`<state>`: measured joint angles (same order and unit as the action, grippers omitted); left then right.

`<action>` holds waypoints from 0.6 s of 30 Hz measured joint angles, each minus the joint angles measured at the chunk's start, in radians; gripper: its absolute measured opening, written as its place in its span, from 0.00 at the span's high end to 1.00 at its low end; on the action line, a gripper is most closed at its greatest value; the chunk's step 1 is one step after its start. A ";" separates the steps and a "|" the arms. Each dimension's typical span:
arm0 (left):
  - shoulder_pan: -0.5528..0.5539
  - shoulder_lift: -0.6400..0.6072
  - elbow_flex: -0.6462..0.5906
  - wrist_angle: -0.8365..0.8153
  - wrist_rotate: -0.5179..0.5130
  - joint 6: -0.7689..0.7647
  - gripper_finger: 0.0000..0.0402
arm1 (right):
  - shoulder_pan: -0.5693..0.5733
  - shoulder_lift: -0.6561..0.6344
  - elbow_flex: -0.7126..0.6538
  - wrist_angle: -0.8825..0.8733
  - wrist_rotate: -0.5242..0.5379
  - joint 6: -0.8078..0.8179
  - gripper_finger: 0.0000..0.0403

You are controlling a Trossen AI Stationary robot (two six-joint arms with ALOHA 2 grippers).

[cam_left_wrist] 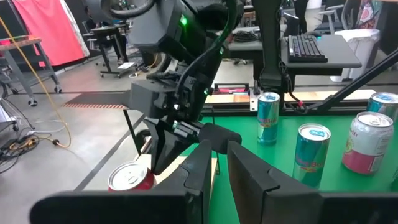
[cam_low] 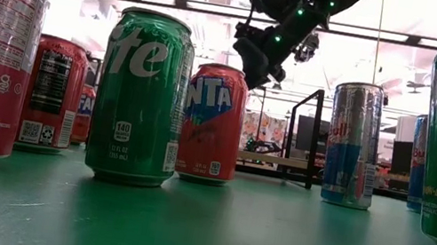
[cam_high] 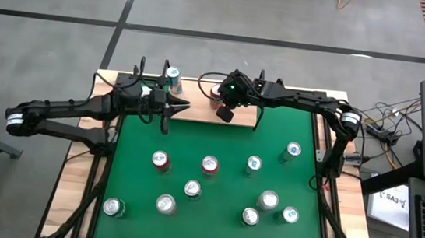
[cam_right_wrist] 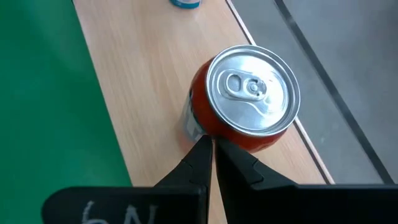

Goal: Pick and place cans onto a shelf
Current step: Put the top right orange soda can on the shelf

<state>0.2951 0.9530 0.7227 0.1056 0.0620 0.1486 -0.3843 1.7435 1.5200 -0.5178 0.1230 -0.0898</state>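
Right tool (cam_right_wrist: 210,149), closed and empty beside the red can (cam_right_wrist: 245,99) on the shelf (cam_right_wrist: 143,93) (left tool (cam_left_wrist: 217,152) closed too), should lift clear without nudging it.

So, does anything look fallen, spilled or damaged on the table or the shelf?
Nothing stands out. The cans on the green table all stand upright, and so do the red can and the blue can on the shelf. No spill or dent shows.

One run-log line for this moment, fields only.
shelf: two cans on it | right hand: shut, empty, above red can | left hand: shut, empty, over shelf | table: ten cans left
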 joint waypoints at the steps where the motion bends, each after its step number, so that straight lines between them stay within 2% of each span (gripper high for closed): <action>1: 0.000 0.003 0.000 0.000 0.000 0.001 0.91 | 0.000 0.000 0.000 -0.001 0.000 0.000 0.97; 8: 0.000 0.009 0.000 0.000 -0.002 0.023 0.91 | -0.003 0.000 0.000 -0.034 -0.004 0.026 0.97; 10: 0.000 0.006 0.000 0.000 -0.002 0.028 0.91 | -0.003 0.000 0.000 -0.033 -0.048 0.037 0.97; 12: 0.000 0.006 0.000 0.008 -0.003 0.036 0.91 | -0.003 0.000 -0.002 -0.016 -0.093 0.038 0.97; 18: 0.000 0.009 0.000 0.012 -0.003 0.056 0.91 | 0.000 0.000 -0.018 0.067 -0.105 0.046 0.97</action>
<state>0.2955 0.9615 0.7227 0.1172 0.0589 0.2049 -0.3843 1.7435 1.5024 -0.4506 0.0177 -0.0441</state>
